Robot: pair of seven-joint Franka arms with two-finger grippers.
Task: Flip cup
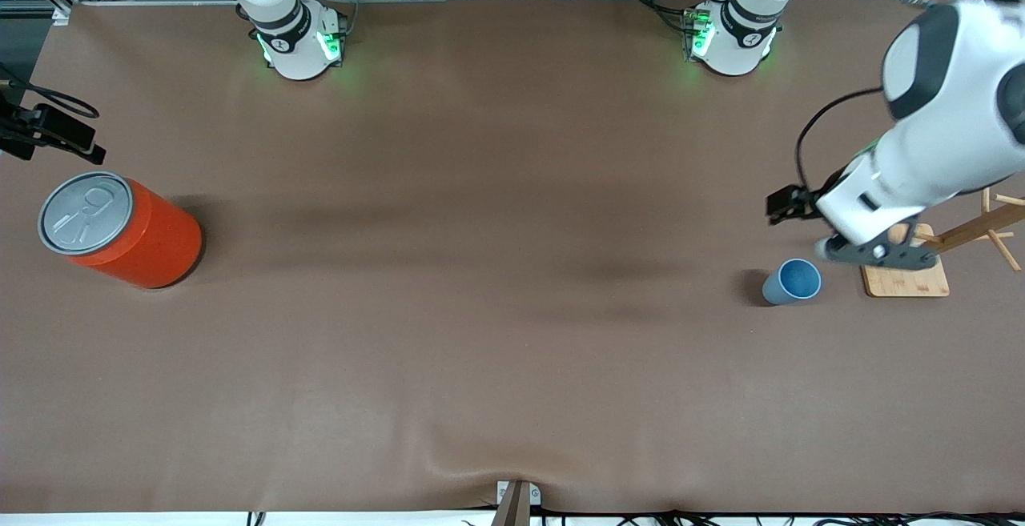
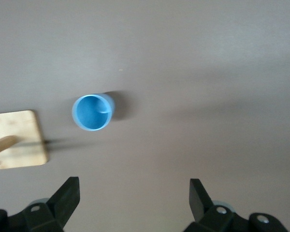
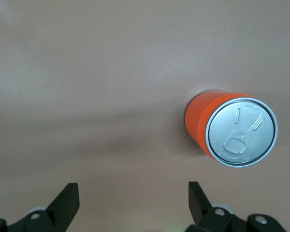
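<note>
- Cup (image 1: pixel 793 282): small, blue, upright on table (image 1: pixel 480 310), mouth up, blue inside showing in front view and left wrist view (image 2: pixel 93 112). Toward left arm's end of table, just beside wooden base (image 1: pixel 905 278) of peg stand, not touching it.
- Stage unclear: mouth-up stance fits a cup already turned upright as well as one due to be turned mouth-down. No telling which from this moment.
- Handling, as judgement: looks like thin plastic, light, stiff enough to hold shape, smooth wall likely slippery. Prone to tip or skid if nudged off-centre. Not fragile by the look of it.
- Where to take hold, as judgement: across the wall near mid-height, one finger each side, or over the rim with one finger inside. Mid-wall pinch leaves more room for a turn of the wrist.
- Left gripper (image 1: pixel 869 252): up in the air over bare table, close to the cup, fingers spread wide apart (image 2: pixel 63 198), nothing between them.
- Right gripper (image 3: pixel 133 203): fingers wide apart, nothing held, over bare table near orange can (image 1: pixel 120 228) at right arm's end. Arm waiting; in front view only a dark part at the edge.
- Can upright, silver pull-tab lid on top, well apart from the cup.
</note>
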